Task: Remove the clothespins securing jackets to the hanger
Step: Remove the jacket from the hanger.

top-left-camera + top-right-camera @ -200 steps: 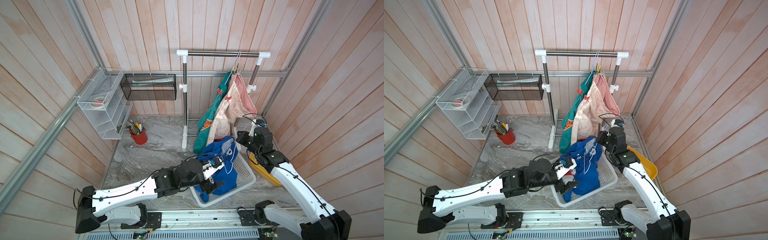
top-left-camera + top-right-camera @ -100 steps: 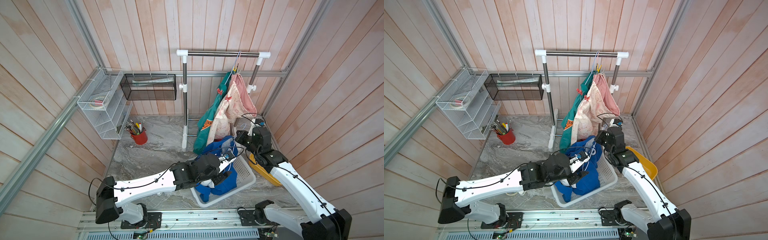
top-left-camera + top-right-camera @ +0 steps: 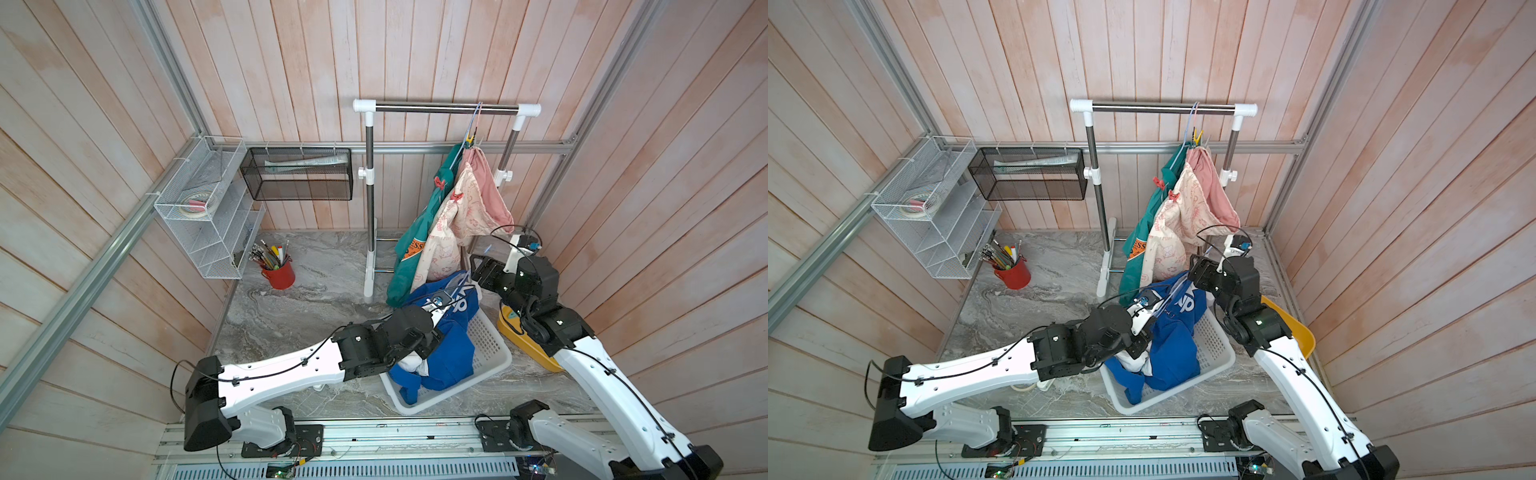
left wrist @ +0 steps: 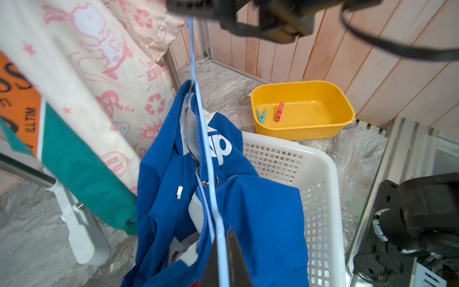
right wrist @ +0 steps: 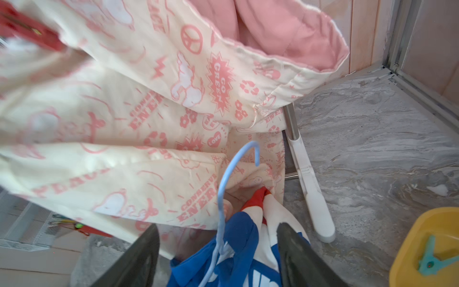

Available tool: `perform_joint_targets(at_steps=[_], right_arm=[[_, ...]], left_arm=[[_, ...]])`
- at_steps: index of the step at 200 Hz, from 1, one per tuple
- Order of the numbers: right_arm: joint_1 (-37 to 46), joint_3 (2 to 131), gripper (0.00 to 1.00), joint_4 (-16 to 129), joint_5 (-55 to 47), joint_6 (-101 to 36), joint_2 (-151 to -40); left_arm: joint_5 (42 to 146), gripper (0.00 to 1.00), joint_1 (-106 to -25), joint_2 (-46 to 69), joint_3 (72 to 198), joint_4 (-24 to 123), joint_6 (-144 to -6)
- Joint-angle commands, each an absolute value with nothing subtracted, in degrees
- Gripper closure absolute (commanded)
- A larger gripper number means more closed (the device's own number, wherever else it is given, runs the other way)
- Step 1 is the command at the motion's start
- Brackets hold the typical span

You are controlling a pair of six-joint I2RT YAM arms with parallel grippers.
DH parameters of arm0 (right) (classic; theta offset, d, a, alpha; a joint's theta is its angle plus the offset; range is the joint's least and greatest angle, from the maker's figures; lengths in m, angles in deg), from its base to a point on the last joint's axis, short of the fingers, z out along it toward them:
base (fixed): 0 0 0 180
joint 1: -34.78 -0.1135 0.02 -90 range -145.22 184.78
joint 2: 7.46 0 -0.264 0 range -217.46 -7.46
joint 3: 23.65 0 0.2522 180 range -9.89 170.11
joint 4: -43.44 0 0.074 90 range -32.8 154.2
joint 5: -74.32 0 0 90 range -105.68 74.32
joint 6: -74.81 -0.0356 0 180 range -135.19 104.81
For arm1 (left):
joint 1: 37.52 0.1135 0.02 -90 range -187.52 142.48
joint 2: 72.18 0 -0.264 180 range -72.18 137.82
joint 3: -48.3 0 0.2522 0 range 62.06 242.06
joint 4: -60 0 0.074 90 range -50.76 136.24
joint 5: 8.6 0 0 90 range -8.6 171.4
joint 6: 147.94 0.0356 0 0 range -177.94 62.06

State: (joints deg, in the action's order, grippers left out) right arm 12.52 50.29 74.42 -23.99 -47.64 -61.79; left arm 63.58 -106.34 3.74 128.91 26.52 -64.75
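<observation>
Over the white perforated plastic basket (image 3: 490, 345) near the marble surface's (image 3: 311, 299) front edge, the left gripper (image 4: 224, 233) is clamped on the light-blue wire hanger (image 4: 205, 139) carrying the blue zip jacket (image 3: 453, 353), which sags into the basket. The hanger's long axis rises steeply, hook uppermost, between the right gripper's (image 5: 217, 225) widely parted jaws, which grip nothing. Toward the back edge, two red plastic clothespins (image 3: 439, 181) (image 3: 457, 194) pinch the teal jacket (image 3: 419, 224) and cream pink-printed jacket (image 3: 440, 245) hanging on the steel rail (image 3: 444, 109). Another red clothespin (image 4: 279, 111) lies flat in the yellow plastic tub (image 4: 298, 130) at the right edge.
</observation>
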Motion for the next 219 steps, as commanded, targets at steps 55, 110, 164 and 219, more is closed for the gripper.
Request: perform_joint_targets(at_steps=[55, 110, 164, 219], right_arm=[[16.9, 60.1, 0.07, 83.5, -24.8, -42.0, -58.3], [21.5, 59.4, 0.07, 83.8, -23.0, -42.4, -57.9], [23.7, 57.6, 0.06, 83.1, -21.8, -42.7, -57.7], [23.8, 55.0, 0.06, 81.9, -21.1, -43.3, -57.5]], left_arm=[[72.4, 1.0, -106.3, -10.3, 126.6, 24.3, -69.2], [75.4, 1.0, -106.2, -17.7, 132.6, 16.4, -69.5], [77.1, 1.0, -106.3, -22.0, 140.7, 12.2, -65.0], [69.0, 1.0, -106.2, -23.3, 148.7, 14.6, -58.9]])
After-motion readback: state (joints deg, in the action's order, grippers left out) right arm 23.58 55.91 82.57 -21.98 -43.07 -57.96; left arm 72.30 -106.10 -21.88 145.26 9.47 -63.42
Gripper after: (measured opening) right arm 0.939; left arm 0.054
